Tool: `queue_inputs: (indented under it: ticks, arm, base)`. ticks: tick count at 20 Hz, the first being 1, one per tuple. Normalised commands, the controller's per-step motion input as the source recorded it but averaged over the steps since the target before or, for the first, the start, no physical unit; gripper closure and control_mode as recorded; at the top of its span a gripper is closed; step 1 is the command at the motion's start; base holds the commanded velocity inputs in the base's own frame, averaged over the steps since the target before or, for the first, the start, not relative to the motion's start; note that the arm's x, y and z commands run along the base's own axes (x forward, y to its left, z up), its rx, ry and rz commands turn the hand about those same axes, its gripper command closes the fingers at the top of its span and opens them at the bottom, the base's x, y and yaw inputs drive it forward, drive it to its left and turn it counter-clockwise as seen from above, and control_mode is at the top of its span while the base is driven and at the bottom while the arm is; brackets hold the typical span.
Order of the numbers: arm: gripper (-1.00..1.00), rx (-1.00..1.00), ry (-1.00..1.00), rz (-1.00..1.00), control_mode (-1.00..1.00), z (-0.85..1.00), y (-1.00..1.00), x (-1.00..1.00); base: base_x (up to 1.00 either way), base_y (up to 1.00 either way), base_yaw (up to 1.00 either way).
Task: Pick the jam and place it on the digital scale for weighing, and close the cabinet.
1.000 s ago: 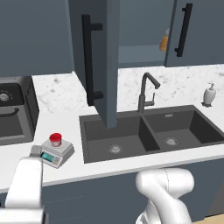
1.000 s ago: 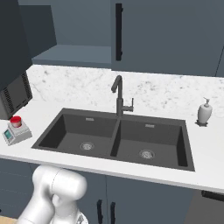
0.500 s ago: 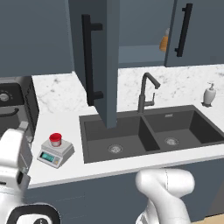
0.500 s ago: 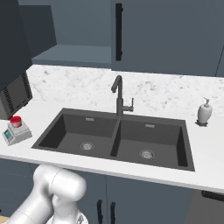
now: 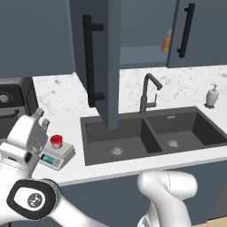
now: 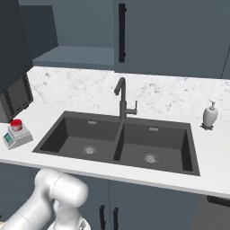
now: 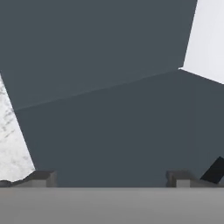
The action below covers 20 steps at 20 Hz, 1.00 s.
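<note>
hand: the hand [image 7: 111,177] shows as two dark tips set far apart at the bottom of the hand view, spread wide with nothing between them; it faces flat dark blue-grey panels, with a sliver of marbled wall at the left edge; in the left base view the hand [image 5: 39,119] sits at the far left, just above and beside the scale
jam: the jam [image 5: 56,141] stands upright on the square top plate of the digital scale [image 5: 56,154]; a small squat jar, red lid, reddish body, much smaller than the scale; from the right base view the jam [image 6: 16,125] reads the same, resting on top
digital scale: light grey, square, with a greenish display on its front; it stands on the white marbled bench [image 5: 62,95] left of the sink [image 5: 146,135], well apart from the tap [image 5: 148,93]
step done: by my reading the weighing half is complete; the jar is on the plate and the hand has let go
cabinet: the cabinet [image 5: 99,62] door stands swung out over the sink, its long black bar handle facing the camera; behind it an open shelf with an orange bottle [image 5: 166,41] at the back
step left: closing the door; I judge the hand must cross from the scale side to the door's outer face and push it flat
far right: a soap dispenser [image 5: 212,95] on the bench, clear of all this
</note>
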Motion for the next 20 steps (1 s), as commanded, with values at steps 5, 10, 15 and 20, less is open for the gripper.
queue_inputs:
  ticks: [5, 10, 15, 20]
  arm:
    - [-1.00, 0.01, -0.05, -0.14, -1.00, 0.22, -0.39, 0.00]
    - [-1.00, 0.00, -0.01, -0.16, -1.00, 0.37, -0.29, 0.08]
    - [-1.00, 0.01, -0.03, -0.17, -1.00, 0.46, -0.51, 0.19]
    - [-1.00, 0.04, 0.00, -0.08, -1.00, 0.16, -0.65, 0.56]
  base:
    - [0.00, 0.00, 0.00]
    - [0.00, 0.00, 0.00]
    - [0.00, 0.00, 0.00]
    - [0.00, 0.00, 0.00]
